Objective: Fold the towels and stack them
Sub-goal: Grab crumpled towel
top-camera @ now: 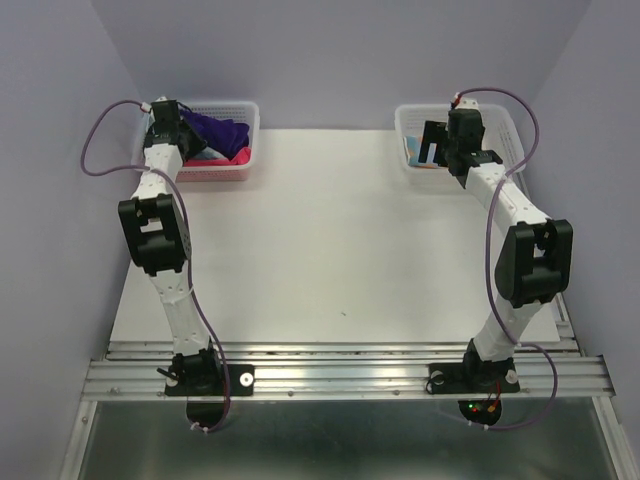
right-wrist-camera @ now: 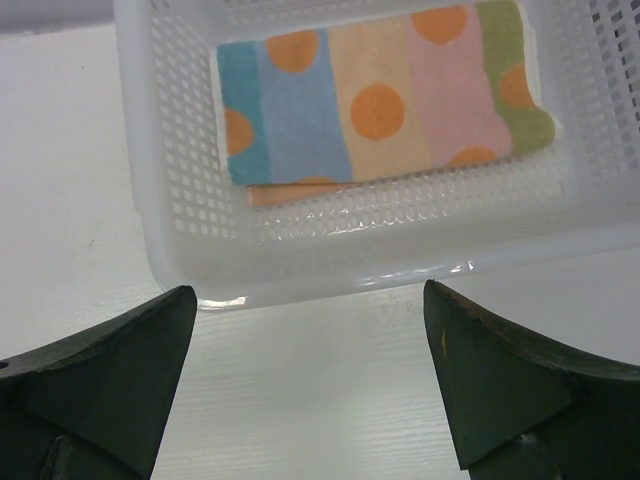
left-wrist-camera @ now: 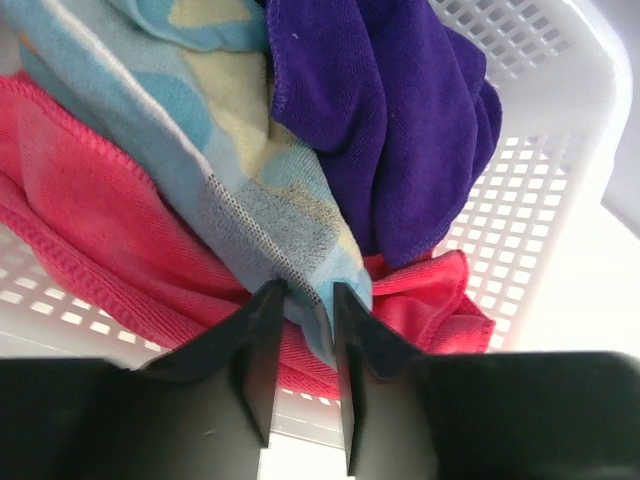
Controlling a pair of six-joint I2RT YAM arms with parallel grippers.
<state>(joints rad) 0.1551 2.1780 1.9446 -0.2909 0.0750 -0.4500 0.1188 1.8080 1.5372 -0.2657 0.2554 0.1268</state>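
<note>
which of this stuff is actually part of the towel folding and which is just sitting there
Part of the job: purple towel, pink-red towel, light blue towel pinched by the left gripper, folded spotted towel, orange towel under it.
Just there: left basket, right basket, table.

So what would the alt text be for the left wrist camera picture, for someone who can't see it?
Two dark fingers pinch a fold of a light blue towel with pale patches, close up inside a white mesh basket. A pink-red towel lies under it and a dark purple towel is bunched to its right.
</note>
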